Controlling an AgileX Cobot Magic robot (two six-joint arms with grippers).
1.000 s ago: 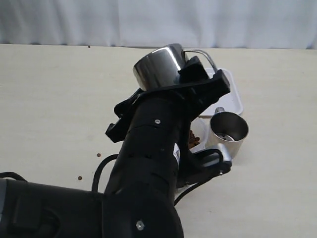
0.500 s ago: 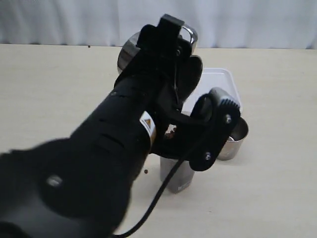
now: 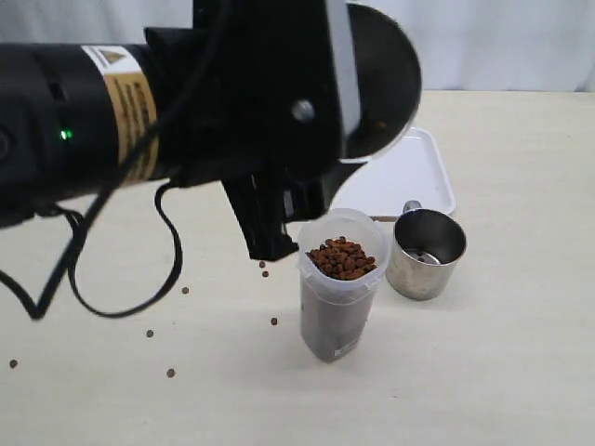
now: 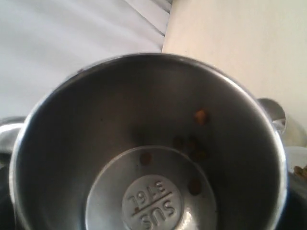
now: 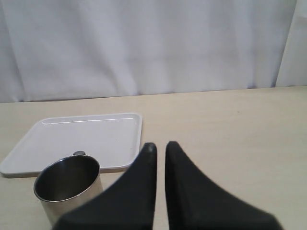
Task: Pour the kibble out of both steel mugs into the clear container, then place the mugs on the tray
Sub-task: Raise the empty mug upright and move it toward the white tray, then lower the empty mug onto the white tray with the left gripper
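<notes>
My left gripper [image 3: 325,111] holds one steel mug [image 3: 383,79] in the air above and behind the clear container [image 3: 337,311]; its black body hides part of the mug. The left wrist view looks straight into that mug [image 4: 144,143], where a few kibble pellets [image 4: 200,116] cling to the wall. Kibble [image 3: 342,258] is heaped to somewhat below the container's rim. The other steel mug [image 3: 426,253] stands upright on the table right of the container, near the white tray [image 3: 409,177]. My right gripper [image 5: 160,146] is shut on nothing, well away from that mug [image 5: 67,184] and the tray [image 5: 81,136].
Loose kibble pellets [image 3: 149,333] lie scattered on the table left of the container. A black cable [image 3: 172,255] hangs from the left arm over that area. A white curtain [image 5: 153,43] closes off the back of the table.
The left arm has risen and turned with the mug, uncovering the container, which now shows kibble up to somewhat below its rim. More loose pellets lie on the table.
</notes>
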